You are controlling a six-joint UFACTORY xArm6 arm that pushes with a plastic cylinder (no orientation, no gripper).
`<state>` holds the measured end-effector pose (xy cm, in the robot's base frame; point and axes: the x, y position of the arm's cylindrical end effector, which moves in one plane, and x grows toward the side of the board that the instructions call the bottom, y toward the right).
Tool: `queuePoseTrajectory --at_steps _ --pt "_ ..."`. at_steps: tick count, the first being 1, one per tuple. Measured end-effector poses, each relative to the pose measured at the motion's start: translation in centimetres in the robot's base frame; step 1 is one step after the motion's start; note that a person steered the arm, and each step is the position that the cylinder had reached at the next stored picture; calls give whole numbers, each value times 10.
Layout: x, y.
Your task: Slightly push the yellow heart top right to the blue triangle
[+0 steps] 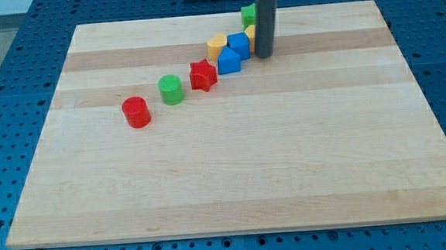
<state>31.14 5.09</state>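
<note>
One tip (264, 56) right of blue blocks (234, 53), wooden board (233, 163)

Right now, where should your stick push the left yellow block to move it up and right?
Probably the bottom-left side of the yellow block, coming from the red star. My tip is now right of the blue blocks, so it must circle round.

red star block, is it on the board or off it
On the board: the red star block rests on the wooden board, between the green cylinder and blue blocks.

Wooden board (233, 163) — coloured blocks (204, 68)
</note>
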Motion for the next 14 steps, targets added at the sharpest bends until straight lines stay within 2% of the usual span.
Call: queuePoseTrajectory --at_steps 3,4,5,6,7,8,9,10,11,12,13,14 --pt "-20 -16" --pt "11 -8" --pt "79 5" --pt "166 -52" --pt "185 -158" --pt "160 -250" --pt "94 -270" --pt "20 -259" --pt "-37 -223" --pt "-41 -159" --pt "-41 -124" --pt "-30 -123"
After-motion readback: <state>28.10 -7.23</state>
